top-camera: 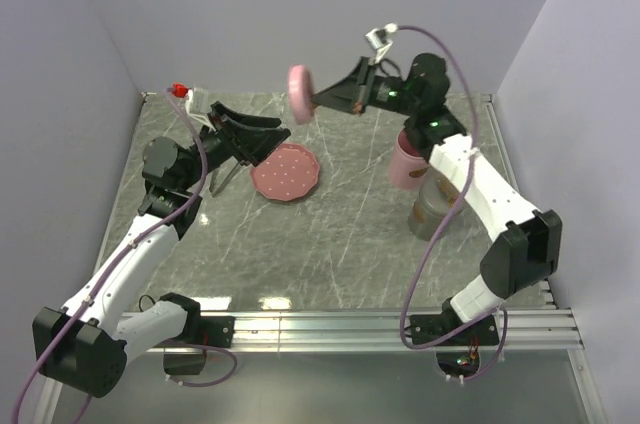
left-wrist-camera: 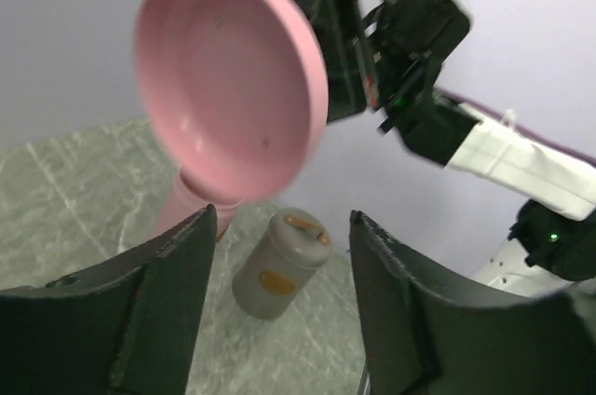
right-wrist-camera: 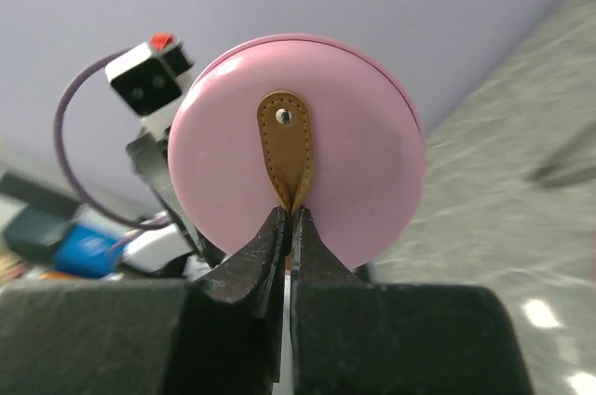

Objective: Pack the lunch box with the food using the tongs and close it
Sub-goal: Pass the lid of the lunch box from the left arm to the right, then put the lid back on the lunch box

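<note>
R fingers (right-wrist-camera: 253, 260) tight on pink lid (right-wrist-camera: 363, 181) tab (right-wrist-camera: 287, 148), L fingers (left-wrist-camera: 172, 288) apart, empty; grey tub (left-wrist-camera: 279, 269) lidded

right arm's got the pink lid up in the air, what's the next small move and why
Probably swing the right gripper, shut on the tan tab of the round pink lid, over the tall pink tub and level the lid. It hangs on edge, away from the tub; the left gripper is open and clear of it; the olive-grey tub is already lidded.
</note>
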Motion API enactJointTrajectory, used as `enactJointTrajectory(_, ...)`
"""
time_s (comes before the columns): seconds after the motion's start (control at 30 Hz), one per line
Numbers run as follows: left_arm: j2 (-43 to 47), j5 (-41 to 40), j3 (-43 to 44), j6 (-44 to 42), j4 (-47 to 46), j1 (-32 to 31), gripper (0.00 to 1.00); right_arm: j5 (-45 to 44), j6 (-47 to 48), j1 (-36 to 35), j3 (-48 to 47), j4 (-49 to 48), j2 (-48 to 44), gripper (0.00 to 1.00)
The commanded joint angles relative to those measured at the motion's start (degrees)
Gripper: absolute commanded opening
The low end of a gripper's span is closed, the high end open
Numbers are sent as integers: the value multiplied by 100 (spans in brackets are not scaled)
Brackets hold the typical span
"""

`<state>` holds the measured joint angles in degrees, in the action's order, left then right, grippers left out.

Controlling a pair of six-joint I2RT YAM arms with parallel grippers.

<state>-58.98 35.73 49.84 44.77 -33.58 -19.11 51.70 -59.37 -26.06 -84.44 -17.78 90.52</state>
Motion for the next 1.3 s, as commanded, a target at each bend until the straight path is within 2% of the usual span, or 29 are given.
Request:
enactJointTrajectory(0.0,106,-180,236,-390,693,-5,64,-81,1401,566,-441,1466,-544,0)
enactJointTrajectory(0.07,54,-154,446,-539,1019,-5,71,-99,2155,908,-616,1960,-597,0)
enactJointTrajectory(0.23,-534,-110,1569,-1426,3495,4,78,-590,4613,1621,-1852,4692,-273,0)
enactJointTrajectory(0.3,-614,56,1677,-1838,3875,13,78,-845,5249,1903,-2441,5753,8,0)
enactJointTrajectory(0.33,-545,66,1573,-1945,3973,22,79,-1159,5791,1973,-2611,6047,88,0)
enactJointTrajectory(0.4,-448,75,1441,-2156,4026,22,80,-1407,6261,2192,-2936,6800,343,0)
enactJointTrajectory(0.43,-422,127,1379,-2227,4113,22,96,-1670,6611,2254,-3233,7023,430,0)
enactJointTrajectory(0.5,-447,154,1388,-2384,4298,22,99,-1961,7016,2368,-3586,7549,650,0)
enactJointTrajectory(0.67,-641,417,1598,-2859,4983,22,99,-3164,7536,2422,-3912,8149,1054,0)
enactJointTrajectory(0.8,-668,584,1459,-3097,5309,30,99,-3525,7940,2457,-4377,8851,1476,0)
enactJointTrajectory(1.07,-527,673,1264,-3212,5309,31,99,-3799,8310,2457,-5231,9915,2549,0)
enactJointTrajectory(1.27,-553,629,1238,-3203,5301,31,99,-3773,8416,2448,-4959,10031,2787,0)
